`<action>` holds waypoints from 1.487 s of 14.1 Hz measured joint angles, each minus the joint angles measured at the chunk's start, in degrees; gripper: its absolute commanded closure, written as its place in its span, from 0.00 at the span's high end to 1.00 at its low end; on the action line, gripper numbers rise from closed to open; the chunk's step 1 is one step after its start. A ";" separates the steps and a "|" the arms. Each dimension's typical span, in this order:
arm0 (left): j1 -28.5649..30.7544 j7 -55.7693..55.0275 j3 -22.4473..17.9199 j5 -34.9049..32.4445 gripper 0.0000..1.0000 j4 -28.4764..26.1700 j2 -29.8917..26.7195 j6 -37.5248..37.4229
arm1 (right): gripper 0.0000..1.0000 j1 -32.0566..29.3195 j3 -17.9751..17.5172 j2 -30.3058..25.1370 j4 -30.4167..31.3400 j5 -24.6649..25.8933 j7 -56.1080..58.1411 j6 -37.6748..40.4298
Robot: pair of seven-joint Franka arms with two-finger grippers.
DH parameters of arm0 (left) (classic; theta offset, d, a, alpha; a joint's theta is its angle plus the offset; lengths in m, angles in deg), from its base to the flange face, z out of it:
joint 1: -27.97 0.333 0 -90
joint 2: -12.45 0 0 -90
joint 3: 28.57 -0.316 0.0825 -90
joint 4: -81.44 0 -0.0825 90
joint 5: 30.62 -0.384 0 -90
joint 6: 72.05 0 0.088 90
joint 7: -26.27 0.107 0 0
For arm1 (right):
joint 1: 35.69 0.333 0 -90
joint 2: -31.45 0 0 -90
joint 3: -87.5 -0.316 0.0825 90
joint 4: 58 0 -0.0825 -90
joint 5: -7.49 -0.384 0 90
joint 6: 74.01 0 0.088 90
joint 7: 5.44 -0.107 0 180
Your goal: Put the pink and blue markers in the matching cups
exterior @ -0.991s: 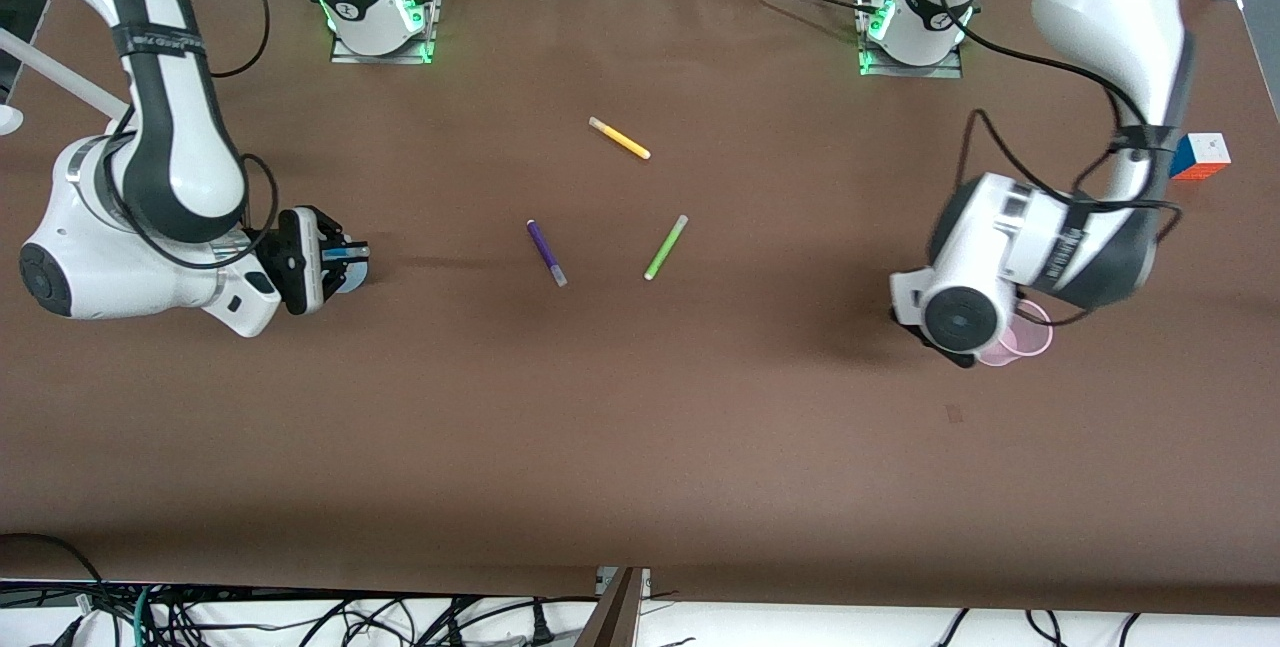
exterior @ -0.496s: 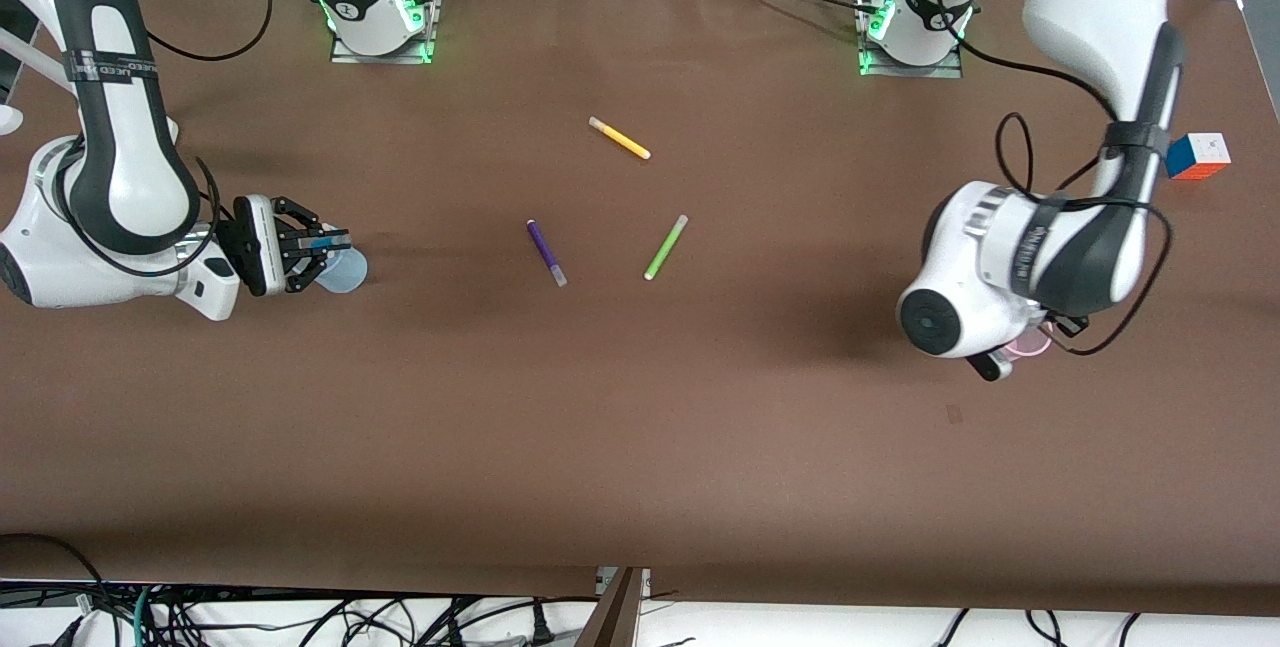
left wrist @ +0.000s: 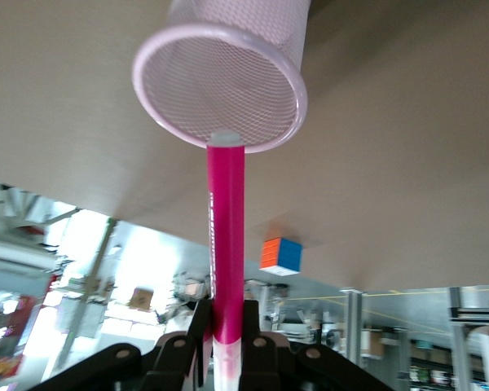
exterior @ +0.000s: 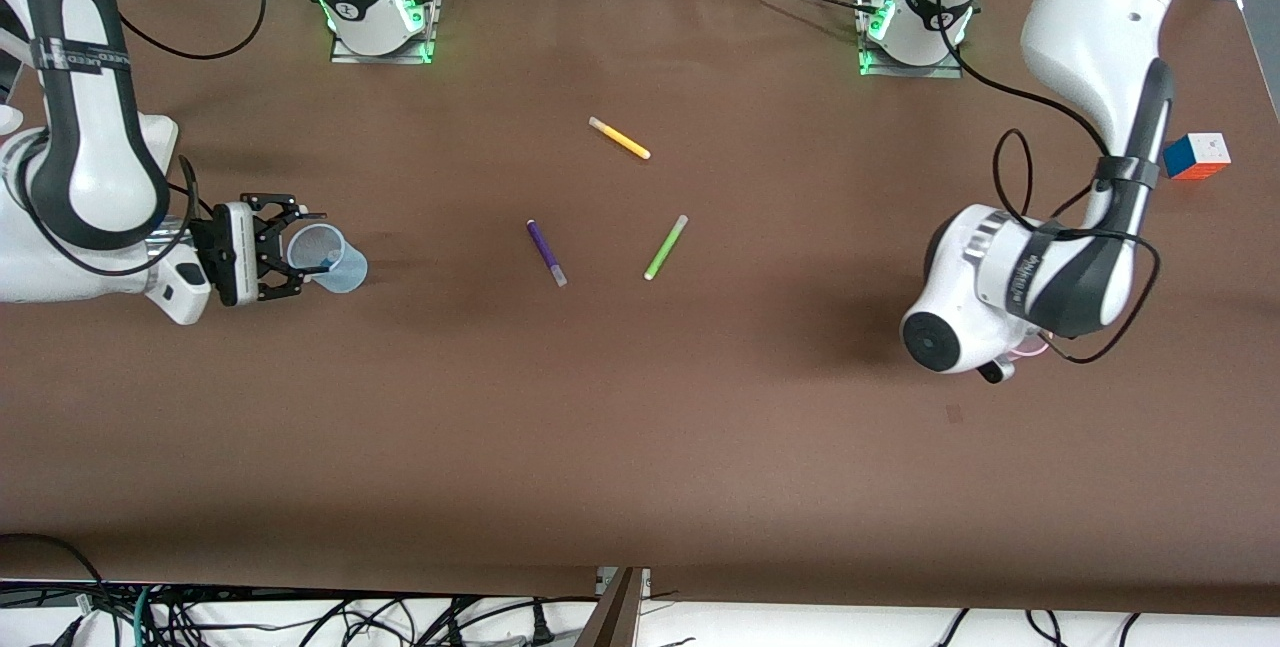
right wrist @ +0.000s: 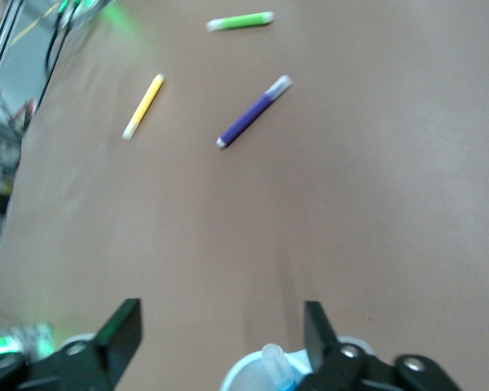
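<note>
My left gripper (left wrist: 226, 324) is shut on the magenta-pink marker (left wrist: 226, 252), which points down with its pale tip at the rim of the pale pink cup (left wrist: 220, 90). In the front view the left arm's wrist covers that gripper, and only a sliver of the pink cup (exterior: 1030, 352) shows. My right gripper (exterior: 285, 248) is open and empty beside the pale blue cup (exterior: 335, 265), toward the right arm's end of the table. The blue marker (right wrist: 275, 363) stands inside the blue cup (right wrist: 248, 376), its greyish end up.
A purple pen (exterior: 547, 252), a lime-green pen (exterior: 665, 247) and a yellow pen (exterior: 619, 138) lie at mid-table. A colour cube (exterior: 1198, 155) sits near the left arm's end of the table, farther from the front camera than the pink cup.
My right gripper has opened and drawn back from the blue cup toward the right arm's end, leaving the blue marker in it. My left arm has shifted over the pink cup and covers more of it.
</note>
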 measured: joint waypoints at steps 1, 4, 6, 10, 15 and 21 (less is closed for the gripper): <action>1.13 0.00 0.00 0.77 0.00 0.00 0.42 0.45 | 1.00 0.07 -0.09 -0.41 -2.12 0.03 -7.57 0.88; 1.45 -0.86 0.24 1.27 0.00 -0.01 1.52 1.18 | 1.00 0.30 -0.28 -1.07 -7.24 2.39 -30.05 1.67; 1.08 -1.78 0.43 1.26 0.00 -0.01 2.19 3.31 | 1.00 0.56 -0.38 -1.06 -8.82 6.72 -42.28 1.74; 1.01 -3.35 0.41 1.25 1.00 -0.01 3.14 5.35 | 1.00 4.09 -0.82 -1.08 -11.23 16.74 -63.98 1.76; 0.70 -4.25 0.59 1.29 1.00 1.19 2.86 5.37 | 1.00 7.25 -2.29 -5.03 -11.01 26.53 -80.16 2.13; 0.67 -6.26 1.05 17.08 1.00 4.79 -7.97 5.34 | 1.00 6.24 -2.06 -19.22 -8.23 33.33 -80.24 5.52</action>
